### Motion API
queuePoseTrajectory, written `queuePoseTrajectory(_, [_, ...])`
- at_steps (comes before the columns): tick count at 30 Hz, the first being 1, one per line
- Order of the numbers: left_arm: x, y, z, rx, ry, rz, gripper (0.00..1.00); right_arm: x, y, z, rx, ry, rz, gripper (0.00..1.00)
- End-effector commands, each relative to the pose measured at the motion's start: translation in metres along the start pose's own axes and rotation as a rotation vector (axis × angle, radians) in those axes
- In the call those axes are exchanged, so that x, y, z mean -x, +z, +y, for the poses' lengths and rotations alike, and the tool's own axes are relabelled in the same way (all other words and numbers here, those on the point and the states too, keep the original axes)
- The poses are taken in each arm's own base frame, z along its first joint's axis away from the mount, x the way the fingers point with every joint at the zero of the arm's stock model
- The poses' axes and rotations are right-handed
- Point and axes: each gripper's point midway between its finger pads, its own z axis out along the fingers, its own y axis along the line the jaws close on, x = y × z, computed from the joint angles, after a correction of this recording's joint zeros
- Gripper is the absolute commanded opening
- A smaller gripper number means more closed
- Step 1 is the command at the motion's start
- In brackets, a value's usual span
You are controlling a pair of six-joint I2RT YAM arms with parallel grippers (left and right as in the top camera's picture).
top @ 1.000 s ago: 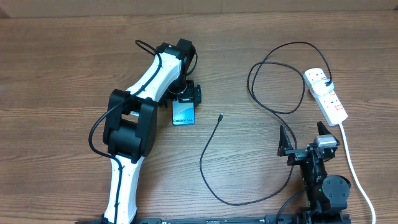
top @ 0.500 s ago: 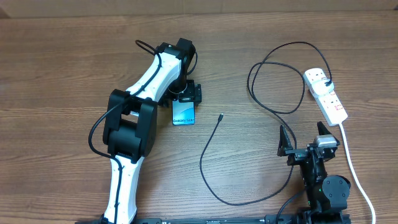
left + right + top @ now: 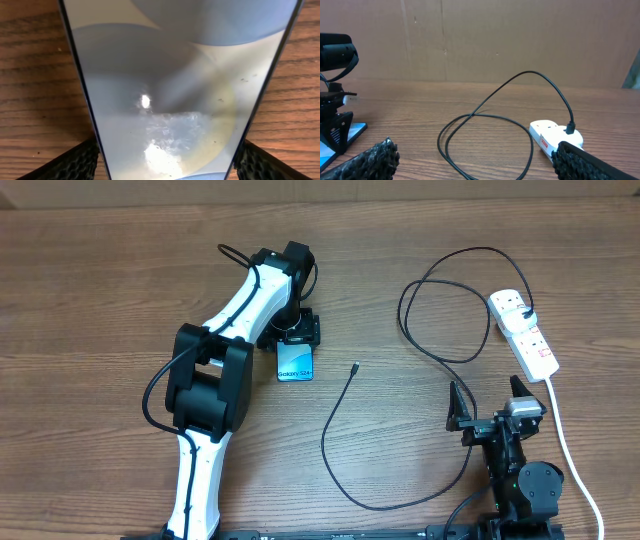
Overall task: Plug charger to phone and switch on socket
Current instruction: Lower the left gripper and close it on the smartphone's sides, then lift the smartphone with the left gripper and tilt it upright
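Wooden table (image 3: 100, 270) carried the phone (image 3: 295, 364), lying flat, and the left gripper (image 3: 297, 340) was closing on its two long edges. Right gripper (image 3: 488, 410) stood wide apart, holding nothing. The charger (image 3: 354, 371) had its tip free near the phone and its plug in the socket (image 3: 530, 340).

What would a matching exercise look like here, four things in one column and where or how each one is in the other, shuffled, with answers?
1. phone
2. charger's connector tip
3. charger's plug
4. right fingers

A. in the socket
B. lying free, right of the phone
C. spread open, empty
D. between the left fingers

Pairs: 1-D, 2-B, 3-A, 4-C
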Motion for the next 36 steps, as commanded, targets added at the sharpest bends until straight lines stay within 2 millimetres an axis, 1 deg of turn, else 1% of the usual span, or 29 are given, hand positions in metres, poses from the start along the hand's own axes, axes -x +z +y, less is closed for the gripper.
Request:
queuePoseTrajectory(1, [-0.021, 0.04, -0.011, -0.03, 0.022, 0.114, 0.77, -0.001, 0.0, -0.002, -0.013, -0.004, -0.006, 1.0])
queuePoseTrajectory(4, [-0.022, 0.04, -0.011, -0.029, 0.022, 0.115, 0.73, -0.001, 0.0, -0.002, -0.013, -0.004, -0.006, 1.0])
queuePoseTrajectory(11, [-0.021, 0.039, -0.011, -0.033, 0.014, 0.117, 0.72, -0.001, 0.0, -0.002, -0.013, -0.004, -0.006, 1.0])
queuePoseTrajectory(15, [-0.02, 0.032, -0.012, -0.032, 0.001, 0.117, 0.72, -0.001, 0.0, -0.002, -0.013, -0.004, -0.006, 1.0])
queuePoseTrajectory(21, [-0.012, 0.01, -0.019, -0.049, -0.002, 0.102, 0.7, -0.001, 0.0, -0.002, -0.013, -0.004, -0.006, 1.0])
queuePoseTrajectory(25, [-0.008, -0.012, -0.032, -0.106, 0.0, 0.098, 0.69, -0.001, 0.0, -0.002, -0.013, -0.004, -0.006, 1.0])
queuePoseTrajectory(31, [-0.009, -0.042, -0.051, -0.24, -0.009, 0.127, 0.69, -0.001, 0.0, -0.002, -0.013, -0.004, -0.006, 1.0])
queuePoseTrajectory(36, [-0.011, -0.057, -0.06, -0.362, -0.035, 0.172, 0.69, -0.001, 0.0, -0.002, -0.013, -0.004, -0.006, 1.0])
